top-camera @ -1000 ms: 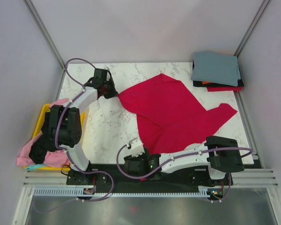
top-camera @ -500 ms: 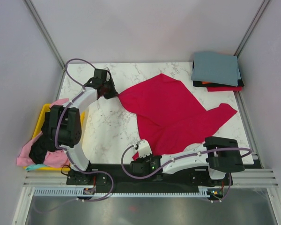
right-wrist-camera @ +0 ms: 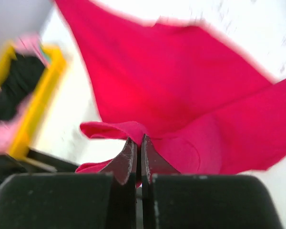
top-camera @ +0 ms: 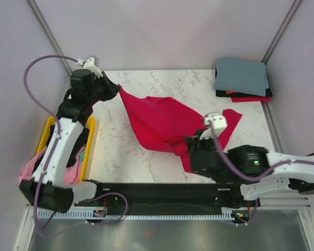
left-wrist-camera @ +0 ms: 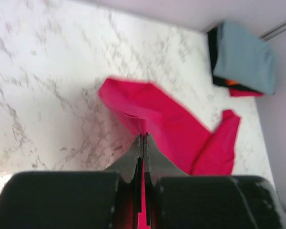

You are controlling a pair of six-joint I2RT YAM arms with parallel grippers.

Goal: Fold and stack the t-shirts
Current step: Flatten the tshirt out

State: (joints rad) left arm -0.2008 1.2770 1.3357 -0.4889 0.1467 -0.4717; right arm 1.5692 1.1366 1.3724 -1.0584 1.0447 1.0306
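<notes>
Red cloth of the t-shirt (top-camera: 157, 123) is pinched tight by the left gripper (left-wrist-camera: 143, 139) and right gripper (right-wrist-camera: 138, 141) (both closed), so best pull apart gently and lay it flat.

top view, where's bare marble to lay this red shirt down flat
Widest bare marble lies between the yellow bin and the lifted red shirt. A narrower strip runs along the far edge, left of the folded stack. The right side is crowded: stack, shirt tail, right arm.
</notes>
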